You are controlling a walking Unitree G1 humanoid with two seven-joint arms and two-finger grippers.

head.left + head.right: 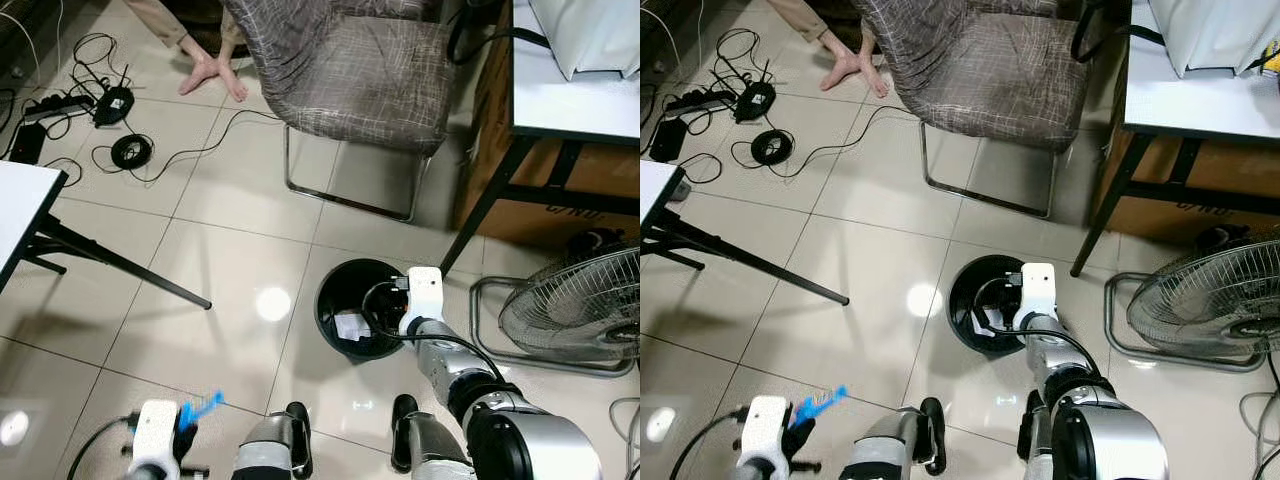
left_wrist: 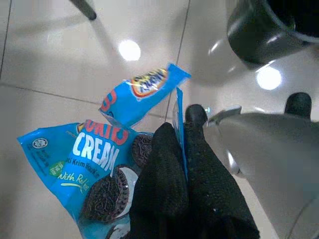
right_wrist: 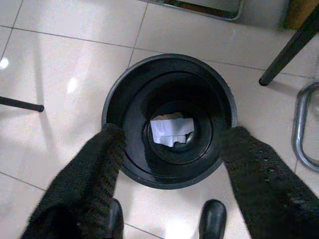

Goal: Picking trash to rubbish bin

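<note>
Glossy beige tile floor [image 1: 230, 260]; right hand [image 3: 169, 149] spread over black bin [image 3: 124, 94]; left hand [image 2: 182, 144] pinches blue wrapper [image 2: 89, 164].

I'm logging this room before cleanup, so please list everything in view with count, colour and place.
bin: one, black, on the floor before the robot
paper: one, white, at the bin's bottom
biscuit wrapper: one, blue, pinched in the left gripper
chair: one, grey, beyond the bin
fan: one, grey, on the floor at right
cables: several, black, on the floor far left
tables: two, white, one at each side
person's feet: two, by the chair
left gripper: shut on the wrapper
right gripper: open, above the bin
</note>
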